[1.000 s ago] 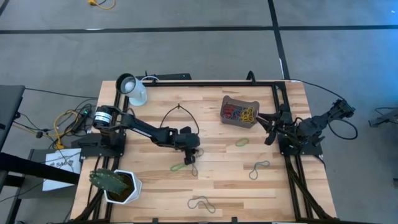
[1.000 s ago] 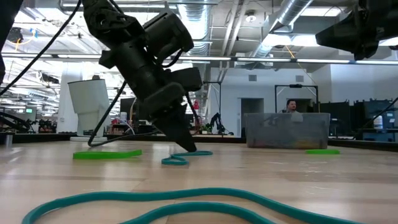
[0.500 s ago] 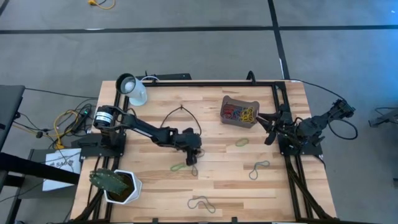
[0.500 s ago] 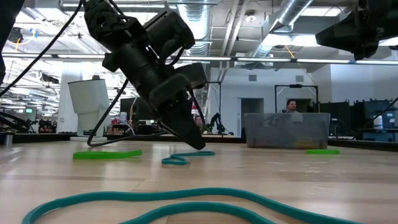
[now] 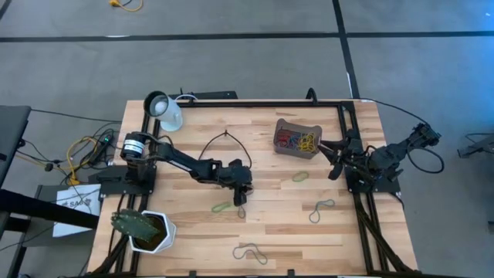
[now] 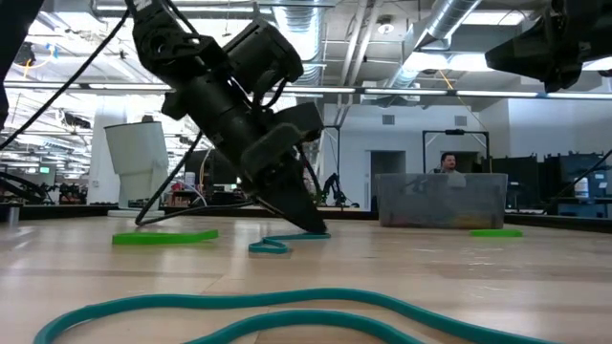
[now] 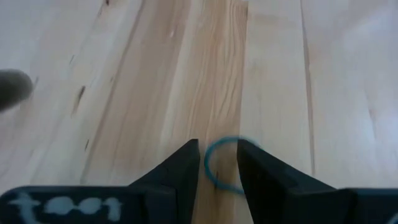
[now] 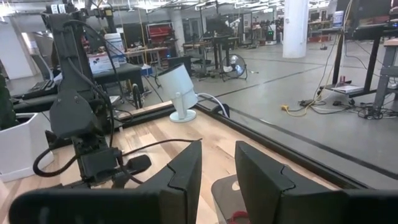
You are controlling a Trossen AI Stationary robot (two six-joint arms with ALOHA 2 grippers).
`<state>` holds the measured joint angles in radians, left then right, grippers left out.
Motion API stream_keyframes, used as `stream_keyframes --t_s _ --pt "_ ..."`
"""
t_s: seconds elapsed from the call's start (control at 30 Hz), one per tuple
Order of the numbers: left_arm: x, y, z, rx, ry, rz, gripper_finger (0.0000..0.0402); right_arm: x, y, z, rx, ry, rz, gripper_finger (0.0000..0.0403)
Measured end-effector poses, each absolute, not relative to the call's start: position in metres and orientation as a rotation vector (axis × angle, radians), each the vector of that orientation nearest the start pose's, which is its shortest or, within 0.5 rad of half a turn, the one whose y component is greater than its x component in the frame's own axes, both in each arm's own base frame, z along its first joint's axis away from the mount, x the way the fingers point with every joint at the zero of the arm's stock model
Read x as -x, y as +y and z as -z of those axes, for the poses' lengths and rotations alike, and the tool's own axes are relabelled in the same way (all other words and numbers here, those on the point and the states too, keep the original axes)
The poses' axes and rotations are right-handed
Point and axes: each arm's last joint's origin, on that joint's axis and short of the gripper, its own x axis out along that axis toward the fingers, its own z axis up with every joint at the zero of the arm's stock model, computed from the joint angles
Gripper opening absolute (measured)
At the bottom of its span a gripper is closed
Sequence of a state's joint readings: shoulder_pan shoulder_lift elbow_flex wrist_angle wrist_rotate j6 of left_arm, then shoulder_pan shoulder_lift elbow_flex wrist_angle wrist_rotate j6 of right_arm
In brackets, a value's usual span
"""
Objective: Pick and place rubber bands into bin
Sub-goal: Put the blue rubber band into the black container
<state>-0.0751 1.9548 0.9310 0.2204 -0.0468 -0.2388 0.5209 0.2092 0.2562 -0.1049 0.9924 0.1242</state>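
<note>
My left gripper [image 5: 241, 198] reaches down onto the table's middle, open with a narrow gap. Its fingertips [image 7: 217, 149] stand either side of the looped end of a teal-blue rubber band [image 7: 225, 140], which lies flat on the wood [image 6: 277, 245]. Other bands lie loose: green [image 5: 222, 207], green [image 5: 299, 176], grey-green [image 5: 322, 207] and grey [image 5: 249, 252]. The bin [image 5: 298, 124] sits toward the far right and holds several coloured bands. My right gripper [image 5: 333, 158] waits open beside the bin, above the table [image 8: 217, 163]. My left gripper comes at the teal-blue band's looped end [image 7: 210, 163] slanting down from the table's left, one finger on each side of the loop. The band lies flat on the table. I cannot tell whether the fingers touch it.
A white lamp stands at the far left corner and a white plant pot [image 5: 147, 230] stands at the near left. A long black cable loop [image 5: 224, 147] lies behind my left arm. Bare wood lies between the band and the bin.
My left gripper has shifted a little toward the table's right along the teal-blue band, so its tips now sit at the band's end. The band has stayed where it was.
</note>
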Motion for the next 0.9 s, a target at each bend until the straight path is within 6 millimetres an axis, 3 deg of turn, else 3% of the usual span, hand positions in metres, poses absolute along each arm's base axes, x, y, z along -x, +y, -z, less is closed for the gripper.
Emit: stream_keyframes --t_s 0.2,0.5,0.67,0.8,0.9 --pt "-0.366 -0.031 -0.088 0.059 0.798 -0.132 0.0095 -0.088 0.022 -0.225 -0.082 0.013 0.473 0.0092" --pt "-0.364 -0.031 -0.093 -0.056 0.811 -0.11 0.0005 -0.088 0.022 -0.225 -0.081 0.014 0.473 0.0092" --pt "-0.371 -0.021 -0.125 -0.166 0.768 -0.167 0.0001 -0.088 0.022 -0.225 -0.082 0.013 0.473 0.0092" --pt "-0.393 -0.004 -0.181 -0.275 0.583 -0.218 0.0 -0.088 0.022 -0.226 -0.086 0.008 0.473 0.0092" --pt "-0.408 0.016 -0.21 -0.318 0.522 -0.224 0.0 -0.088 0.022 -0.226 -0.092 0.001 0.472 0.0092"
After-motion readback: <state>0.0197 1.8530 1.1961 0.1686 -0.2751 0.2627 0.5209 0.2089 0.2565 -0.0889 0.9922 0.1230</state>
